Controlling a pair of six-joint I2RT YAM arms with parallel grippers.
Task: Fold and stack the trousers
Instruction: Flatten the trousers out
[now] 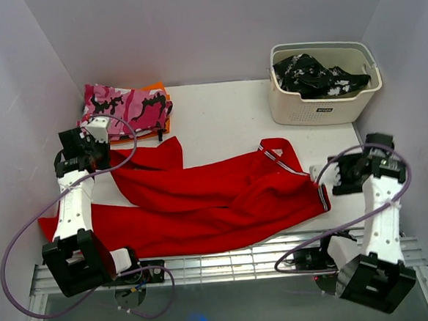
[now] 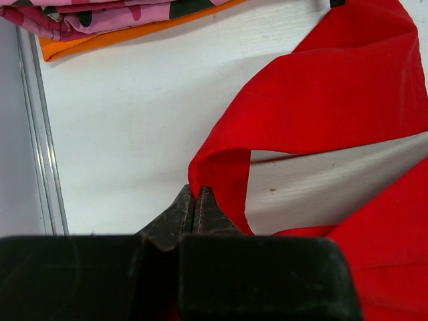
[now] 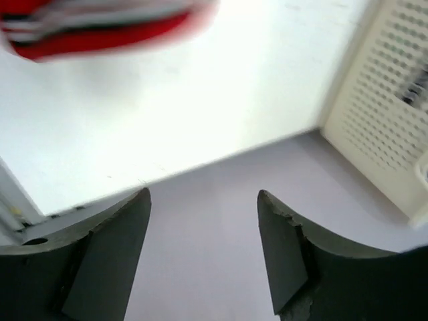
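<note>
You have the trousers (image 1: 217,204) spread across the middle of the top view, from the lower left to the right centre, where the end with thin white stripes lies just beside the right arm. The cloth is soft and light: it makes loose folds and wrinkles, it will hang down when lifted, and it keeps no shape by itself. It should slide easily on the smooth white table (image 1: 218,109), so a pull at one corner will probably drag the whole garment. The left gripper (image 2: 194,194) has its fingers pressed together at a folded edge of the red cloth, at the left centre of the top view, and it seems to pinch a thin piece of that fold. The right gripper (image 3: 202,194) is spread wide and holds nothing; in its wrist view the striped end is a blur at the upper left. I think the good places to take hold are the hems and the corners, not the middle. The camouflage garment (image 1: 122,107) lies at the upper left, well apart from the basket (image 1: 328,108) at the upper right.
</note>
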